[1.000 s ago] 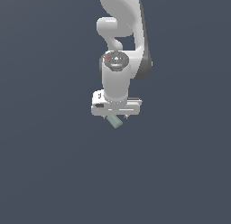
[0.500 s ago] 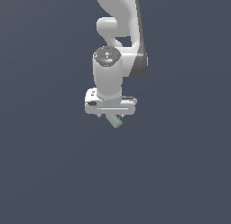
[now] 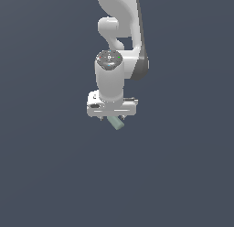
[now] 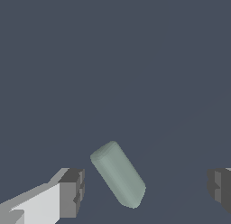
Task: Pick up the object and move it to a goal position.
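One arm and one object are seen. The object is a single pale grey-green piece, matte and plain, elongated with rounded blunt ends, and it is laid at a slant on the dark grey bench. In the wrist view it is found between two dark, blocky fingertips, touched by neither; the jaws are spread wide. In the exterior view the white, smooth-shelled gripper is held directly above the object, part of which is hidden.

Plain dark slate-grey surface, flat, matte, uniform, filling both views
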{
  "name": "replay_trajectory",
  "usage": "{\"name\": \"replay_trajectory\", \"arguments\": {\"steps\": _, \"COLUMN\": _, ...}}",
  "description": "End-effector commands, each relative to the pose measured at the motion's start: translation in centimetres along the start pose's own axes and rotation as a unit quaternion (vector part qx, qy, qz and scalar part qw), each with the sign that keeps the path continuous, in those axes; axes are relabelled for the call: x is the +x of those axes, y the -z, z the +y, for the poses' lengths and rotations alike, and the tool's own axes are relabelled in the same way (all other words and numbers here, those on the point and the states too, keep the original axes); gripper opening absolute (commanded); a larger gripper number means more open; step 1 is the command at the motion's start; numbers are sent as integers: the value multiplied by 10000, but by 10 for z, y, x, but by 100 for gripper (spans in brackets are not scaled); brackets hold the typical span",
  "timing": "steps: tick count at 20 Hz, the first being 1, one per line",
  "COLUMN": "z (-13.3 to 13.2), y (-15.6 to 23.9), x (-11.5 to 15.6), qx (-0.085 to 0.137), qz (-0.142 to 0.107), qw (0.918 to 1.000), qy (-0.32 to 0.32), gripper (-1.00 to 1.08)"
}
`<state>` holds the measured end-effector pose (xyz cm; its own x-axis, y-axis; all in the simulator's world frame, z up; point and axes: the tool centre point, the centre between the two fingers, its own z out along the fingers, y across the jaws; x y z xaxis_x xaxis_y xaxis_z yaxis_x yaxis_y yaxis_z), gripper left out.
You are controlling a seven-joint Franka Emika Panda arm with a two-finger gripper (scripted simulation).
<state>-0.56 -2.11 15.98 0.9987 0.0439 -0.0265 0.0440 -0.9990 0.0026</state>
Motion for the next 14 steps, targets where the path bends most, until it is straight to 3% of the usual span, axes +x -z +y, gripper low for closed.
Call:
{"name": "replay_trajectory", "arguments": {"steps": 1, "z": 0, "y": -7, "x": -4, "qx": -7, "qz": 4, "qw": 9998, "qy": 178, "gripper": 100}}
{"name": "replay_trajectory", "arguments": {"steps": 8, "z": -2, "y": -34, "x": -22, "qx": -29, "qz": 34, "qw": 9954, "qy": 959, "gripper": 100}}
{"name": "replay_trajectory", "arguments": {"steps": 14, "z": -6, "y": -61, "x": -45, "qx": -38, "qz": 70, "qw": 9833, "qy": 1819, "gripper": 100}}
